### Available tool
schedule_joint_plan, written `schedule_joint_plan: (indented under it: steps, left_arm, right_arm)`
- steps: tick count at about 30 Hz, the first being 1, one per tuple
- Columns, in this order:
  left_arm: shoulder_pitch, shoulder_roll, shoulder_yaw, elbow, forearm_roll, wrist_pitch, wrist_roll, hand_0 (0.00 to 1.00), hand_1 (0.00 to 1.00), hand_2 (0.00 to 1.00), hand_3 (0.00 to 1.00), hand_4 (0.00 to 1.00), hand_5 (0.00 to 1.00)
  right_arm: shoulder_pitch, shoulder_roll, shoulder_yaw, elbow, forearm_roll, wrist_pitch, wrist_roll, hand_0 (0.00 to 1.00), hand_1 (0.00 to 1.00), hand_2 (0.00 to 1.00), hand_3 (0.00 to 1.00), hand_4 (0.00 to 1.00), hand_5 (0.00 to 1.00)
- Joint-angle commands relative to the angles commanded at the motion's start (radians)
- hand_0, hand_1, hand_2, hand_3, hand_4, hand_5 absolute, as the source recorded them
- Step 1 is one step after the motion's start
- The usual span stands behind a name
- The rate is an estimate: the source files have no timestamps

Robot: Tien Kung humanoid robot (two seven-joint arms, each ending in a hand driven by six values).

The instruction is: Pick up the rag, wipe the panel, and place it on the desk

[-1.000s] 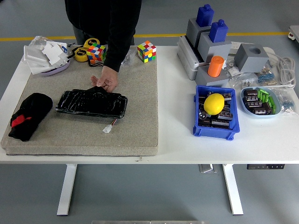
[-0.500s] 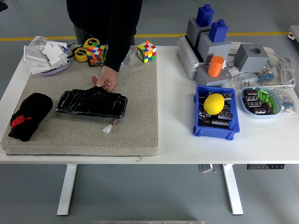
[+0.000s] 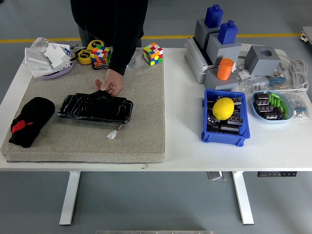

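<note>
Only a person (image 3: 114, 22) shows, at the far edge of the table (image 3: 195, 146). The person wears a black top with a long black sleeve (image 3: 123, 51), loose and a little creased, that ends at the wrist above the bare hand (image 3: 110, 83).

Two puzzle cubes (image 3: 101, 54) (image 3: 153, 53), one lemon (image 3: 224, 108), one rag (image 3: 30, 121).

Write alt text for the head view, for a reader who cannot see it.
A person's hand rests on the far edge of a glossy black rectangular panel lying on a grey felt mat; a rolled black rag with a red patch lies at the mat's left end. To the right, a yellow lemon sits in a blue plastic bin. No robot arms are visible.
</note>
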Motion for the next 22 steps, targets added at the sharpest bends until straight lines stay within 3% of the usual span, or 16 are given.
schedule_joint_plan:
  steps: [22]
  left_arm:
    - [0.039, -0.015, -0.023, 0.002, 0.001, 0.011, -0.017, 0.438, 0.629, 0.674, 0.760, 0.965, 0.572]
  right_arm:
    - [0.000, -0.006, 0.008, 0.001, 0.001, 0.000, -0.002, 0.715, 0.617, 0.673, 0.606, 0.998, 0.587]
